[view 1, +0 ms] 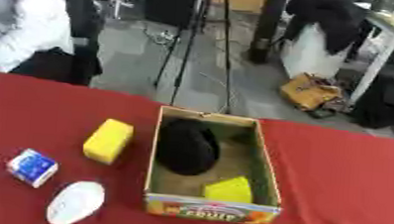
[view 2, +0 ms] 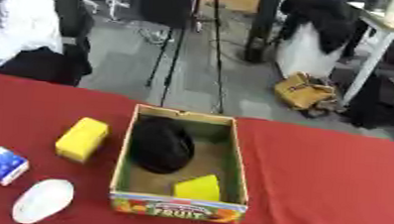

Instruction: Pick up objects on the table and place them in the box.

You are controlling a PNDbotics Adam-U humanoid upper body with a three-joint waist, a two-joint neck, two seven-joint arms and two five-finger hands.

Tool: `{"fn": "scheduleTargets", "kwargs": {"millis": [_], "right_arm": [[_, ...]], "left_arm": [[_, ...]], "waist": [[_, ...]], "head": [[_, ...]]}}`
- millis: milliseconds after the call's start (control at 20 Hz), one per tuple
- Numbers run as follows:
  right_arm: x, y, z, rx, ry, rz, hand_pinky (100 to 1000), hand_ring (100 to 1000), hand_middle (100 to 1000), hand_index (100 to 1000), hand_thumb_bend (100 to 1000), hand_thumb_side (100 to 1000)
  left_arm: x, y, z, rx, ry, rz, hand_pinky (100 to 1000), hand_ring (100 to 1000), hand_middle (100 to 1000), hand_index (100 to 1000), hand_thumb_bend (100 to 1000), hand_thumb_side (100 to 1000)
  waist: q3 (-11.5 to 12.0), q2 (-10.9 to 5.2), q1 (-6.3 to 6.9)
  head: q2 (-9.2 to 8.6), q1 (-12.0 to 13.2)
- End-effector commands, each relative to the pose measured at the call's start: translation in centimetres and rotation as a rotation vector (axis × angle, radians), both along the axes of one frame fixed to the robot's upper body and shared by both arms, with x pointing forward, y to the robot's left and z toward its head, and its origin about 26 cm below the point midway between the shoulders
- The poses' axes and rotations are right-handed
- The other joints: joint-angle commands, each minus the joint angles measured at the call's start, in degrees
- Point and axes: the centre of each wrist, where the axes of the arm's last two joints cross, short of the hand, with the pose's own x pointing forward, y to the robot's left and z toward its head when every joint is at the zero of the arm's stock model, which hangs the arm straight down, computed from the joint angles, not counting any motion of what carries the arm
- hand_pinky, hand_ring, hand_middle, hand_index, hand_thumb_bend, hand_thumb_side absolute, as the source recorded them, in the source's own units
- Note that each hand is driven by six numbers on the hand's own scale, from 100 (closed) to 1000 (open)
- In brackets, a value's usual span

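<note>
Neither hand of the robot shows in either view, so I cannot tell whether the hands are open, closed or gripping anything; a pale sliver at the lower left corner of the left eye view is too small to make out

1 desk (view 2: 333, 193) with a red cover fills the lower half of both views. On it stands 1 cardboard box (view 2: 179, 209), open at the top, with a colourful fruit print and the word FRUIT on its near wall

2 things lie inside the box. 1 is a black rounded thing (view 2: 159, 146), soft-looking, lying against the left wall and reaching toward the far end. The other is 1 yellow block (view 2: 198, 187), tilted in the near right corner, just beside the near wall and apart from the black thing

3 things lie on the desk outside the box, all on its left side. 1 yellow block (view 2: 81, 138) lies near the left wall of the box, not touching it. 1 small blue and white carton (view 2: 2, 165) sits further left and nearer the desk's near edge, well apart from the box. 1 white oval thing (view 2: 44, 200) lies flat between the carton and the box's near left corner, closest to the near edge, touching neither

That makes 2 yellow blocks in all, 1 in the box and 1 out of it

Beyond the desk, on the grey floor, stand the black legs of 1 tripod (view 1: 226, 51) right behind the box, and 1 tan bag (view 1: 310, 92) lies to the right
</note>
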Motion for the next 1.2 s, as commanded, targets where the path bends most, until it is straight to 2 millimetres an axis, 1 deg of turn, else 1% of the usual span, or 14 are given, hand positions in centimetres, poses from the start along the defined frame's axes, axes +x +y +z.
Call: {"fn": "scheduleTargets", "kwargs": {"millis": [50, 250, 350, 400, 450, 500, 550, 600, 750, 850, 1000, 1050, 1150, 1200], "right_arm": [[-0.5, -0.1, 1.0, -0.015, -0.119, 0.023, 719, 716, 694, 747, 100, 988], [-0.5, -0.1, 1.0, -0.015, -0.119, 0.023, 719, 716, 694, 747, 100, 990], [-0.5, 0.0, 1.1, -0.014, -0.122, 0.023, 720, 716, 695, 748, 100, 991], [-0.5, -0.1, 1.1, -0.014, -0.124, 0.023, 720, 716, 694, 747, 100, 990], [-0.5, -0.1, 1.2, -0.015, -0.126, 0.020, 720, 716, 694, 747, 100, 990], [-0.5, -0.1, 1.2, -0.016, -0.127, 0.018, 719, 715, 694, 747, 100, 988], [-0.5, -0.3, 1.3, -0.021, -0.128, 0.012, 719, 715, 694, 747, 100, 988], [-0.6, -0.4, 1.3, -0.024, -0.127, 0.008, 719, 715, 694, 747, 100, 989], [-0.6, -0.5, 1.1, -0.029, -0.122, -0.002, 720, 715, 694, 747, 100, 991], [-0.6, -0.5, 0.9, -0.028, -0.116, -0.003, 720, 716, 694, 747, 100, 992], [-0.6, -0.4, 0.7, -0.027, -0.109, -0.001, 721, 716, 693, 745, 100, 992], [-0.6, -0.3, 0.7, -0.029, -0.107, 0.003, 721, 716, 691, 742, 100, 992], [-0.6, -0.2, 0.5, -0.032, -0.101, 0.006, 722, 716, 691, 741, 100, 992], [-0.5, -0.1, 0.5, -0.033, -0.098, 0.007, 722, 716, 691, 741, 100, 991]], "left_arm": [[-0.3, 0.1, 0.6, -0.013, -0.111, -0.042, 769, 737, 795, 796, 100, 911], [-0.3, 0.1, 0.6, -0.015, -0.112, -0.042, 769, 737, 796, 796, 100, 912], [-0.3, 0.1, 0.7, -0.023, -0.114, -0.038, 774, 752, 804, 801, 100, 902], [-0.3, 0.2, 0.8, -0.031, -0.114, -0.032, 799, 792, 826, 815, 100, 893], [-0.4, 0.4, 0.7, -0.050, -0.112, -0.016, 799, 792, 826, 815, 100, 893], [-0.4, 0.6, 0.7, -0.063, -0.110, 0.000, 848, 847, 863, 848, 100, 861], [-0.5, 1.0, 0.7, -0.061, -0.088, 0.046, 859, 857, 868, 854, 100, 854], [-0.5, 1.3, 0.8, -0.058, -0.065, 0.092, 895, 883, 887, 876, 100, 823], [-0.8, 2.4, 0.9, -0.035, 0.065, 0.274, 923, 903, 910, 898, 100, 807], [-0.9, 2.8, 0.9, -0.040, 0.155, 0.363, 940, 915, 920, 906, 100, 783], [-1.0, 3.1, 1.0, -0.054, 0.246, 0.447, 956, 926, 922, 916, 100, 775], [-1.0, 3.3, 0.7, -0.061, 0.300, 0.485, 967, 931, 919, 911, 100, 780], [-1.1, 3.6, 0.5, -0.063, 0.400, 0.555, 1000, 948, 927, 911, 100, 790], [-1.2, 3.7, 0.5, -0.058, 0.443, 0.586, 1000, 959, 932, 914, 100, 796]], "waist": [[0.12, -0.95, 0.21], [0.30, -0.95, 0.15], [-0.15, -0.86, 0.44], [-0.36, -0.85, 0.61], [-0.56, -0.89, 0.87], [-0.67, -0.93, 1.05], [-0.62, -1.17, 1.54], [-0.60, -1.35, 1.90], [-0.27, -2.31, 3.69], [-0.15, -2.96, 4.65], [0.00, -3.64, 5.52], [0.19, -3.99, 6.05], [0.47, -4.41, 6.70], [0.56, -4.53, 6.89]], "head": [[-0.98, 0.33], [-1.36, 0.57], [-1.51, 0.78], [-1.60, 0.88], [-1.75, 0.97], [-1.78, 1.02], [-1.46, 1.02], [-1.17, 1.03], [0.80, 1.03], [1.70, 1.48], [2.57, 2.42], [2.93, 3.00], [3.48, 3.47], [3.66, 3.55]]}}
